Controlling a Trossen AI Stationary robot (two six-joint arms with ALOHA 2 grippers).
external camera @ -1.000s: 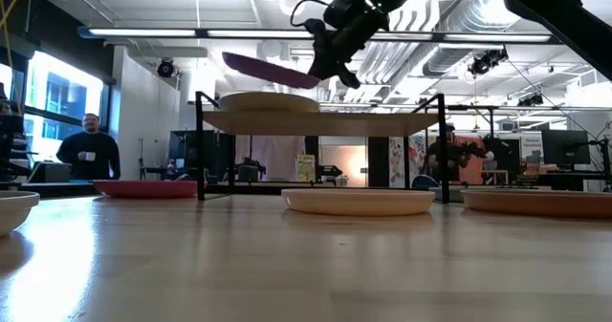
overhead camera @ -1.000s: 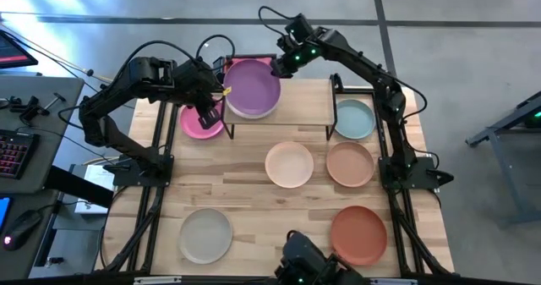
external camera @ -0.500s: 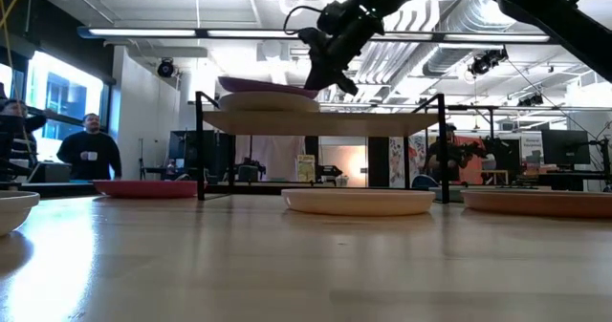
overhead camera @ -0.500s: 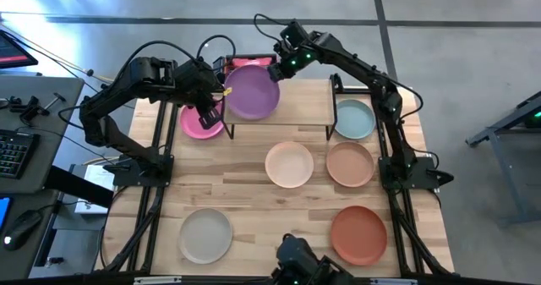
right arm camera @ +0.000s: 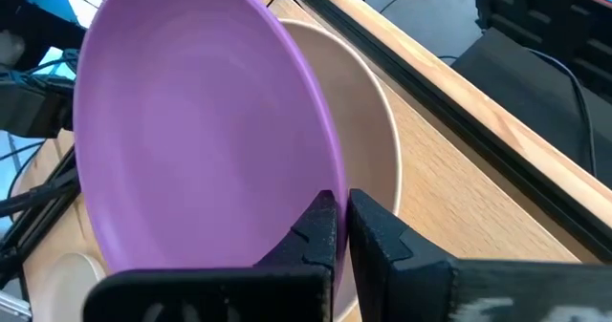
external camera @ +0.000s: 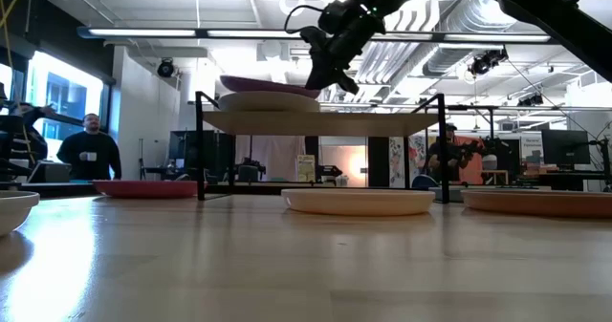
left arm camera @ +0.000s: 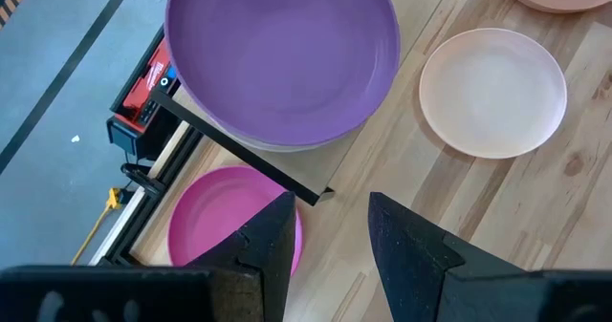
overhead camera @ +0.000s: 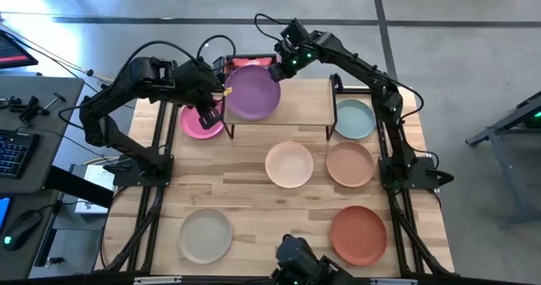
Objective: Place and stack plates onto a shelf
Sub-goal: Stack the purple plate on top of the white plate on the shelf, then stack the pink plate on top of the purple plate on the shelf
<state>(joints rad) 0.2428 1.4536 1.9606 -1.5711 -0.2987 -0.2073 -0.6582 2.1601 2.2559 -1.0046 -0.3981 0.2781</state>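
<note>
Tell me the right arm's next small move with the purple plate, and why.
Probably open the jaws and back away. The right gripper is shut on the rim of the round matte purple plate, which lies nearly flat on the off-white plate on the low light-wood shelf, so it looks placed.

Purple plate [left arm camera: 283, 54] on shelf [left arm camera: 251, 155], seemingly stacked
</note>
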